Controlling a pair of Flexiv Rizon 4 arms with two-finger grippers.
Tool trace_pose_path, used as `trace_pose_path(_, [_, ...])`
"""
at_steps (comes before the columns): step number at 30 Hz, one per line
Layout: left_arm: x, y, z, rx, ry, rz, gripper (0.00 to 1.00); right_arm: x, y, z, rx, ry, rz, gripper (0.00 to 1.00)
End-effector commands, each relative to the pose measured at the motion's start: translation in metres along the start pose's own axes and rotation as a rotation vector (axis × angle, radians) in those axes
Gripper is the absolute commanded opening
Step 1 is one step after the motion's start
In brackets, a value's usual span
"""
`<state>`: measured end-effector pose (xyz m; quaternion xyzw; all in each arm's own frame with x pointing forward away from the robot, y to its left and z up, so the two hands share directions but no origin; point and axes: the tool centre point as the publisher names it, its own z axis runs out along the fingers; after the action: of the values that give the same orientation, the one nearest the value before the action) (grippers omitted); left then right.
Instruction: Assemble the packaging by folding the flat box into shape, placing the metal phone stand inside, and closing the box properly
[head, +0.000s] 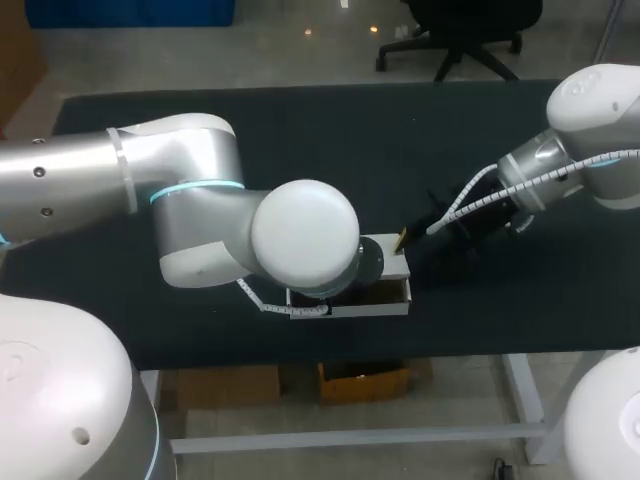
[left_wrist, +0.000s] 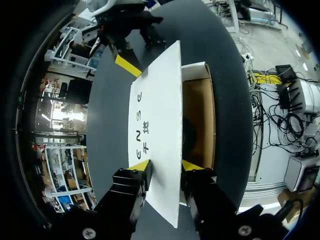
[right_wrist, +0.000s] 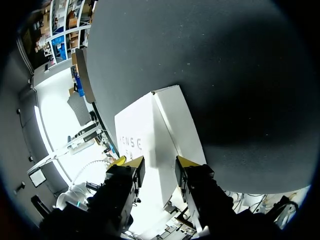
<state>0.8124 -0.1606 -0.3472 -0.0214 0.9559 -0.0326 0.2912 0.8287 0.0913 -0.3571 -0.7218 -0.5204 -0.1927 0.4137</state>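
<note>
The box (head: 372, 308) is sitting near the front edge of the counter (head: 300, 130). Its brown inside is showing, and its white lid (left_wrist: 155, 125) is standing tilted along one long side. My left end effector (left_wrist: 165, 167) is hanging over one end of the box with the lid's edge running into it. I cannot tell whether it is gripping the lid or only straddling it. My right end effector (right_wrist: 159, 165) is sitting at the opposite end, moderately parted and holding nothing — one yellow fingertip (left_wrist: 127, 65) is touching the lid's far corner.
</note>
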Motion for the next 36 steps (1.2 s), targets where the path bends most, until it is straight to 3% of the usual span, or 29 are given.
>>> trace_pose_path(1, [0.004, 0.0, 0.002, -0.003, -0.013, -0.002, 0.38, -0.001, -0.004, -0.002, -0.006, 0.004, -0.002, 0.37])
trace_pose_path(36, [0.019, -0.003, 0.007, -0.039, -0.088, 0.012, 0.42, -0.002, -0.014, -0.007, -0.025, 0.004, -0.009, 0.38])
